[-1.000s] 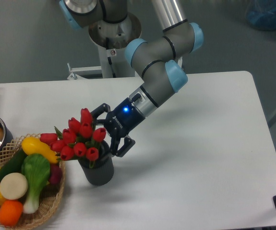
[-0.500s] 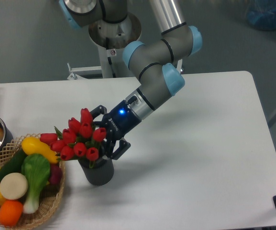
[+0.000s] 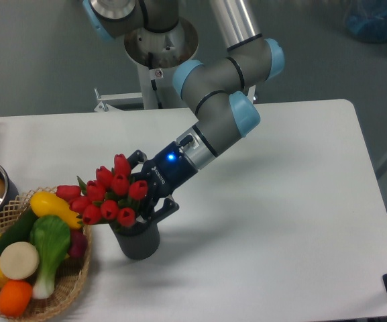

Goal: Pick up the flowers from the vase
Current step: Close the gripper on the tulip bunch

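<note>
Now the gripper (image 3: pixel 144 194) sits deeper in the red tulips (image 3: pixel 109 193) than a second ago, sliding left and slightly down from the right. Its fingers bracket the bunch just above the mouth of the dark grey vase (image 3: pixel 138 242), and the lower finger has narrowed toward the stems. Cannot tell if the claw is fully clenched; blooms hide the contact. Tulips barely shifted, still seated in the vase, which stands near the front-left of the white table (image 3: pixel 280 221), touching or just beside the wicker basket (image 3: pixel 69 285) of toy vegetables. Judgement: grasp is closing, lift not started.
</note>
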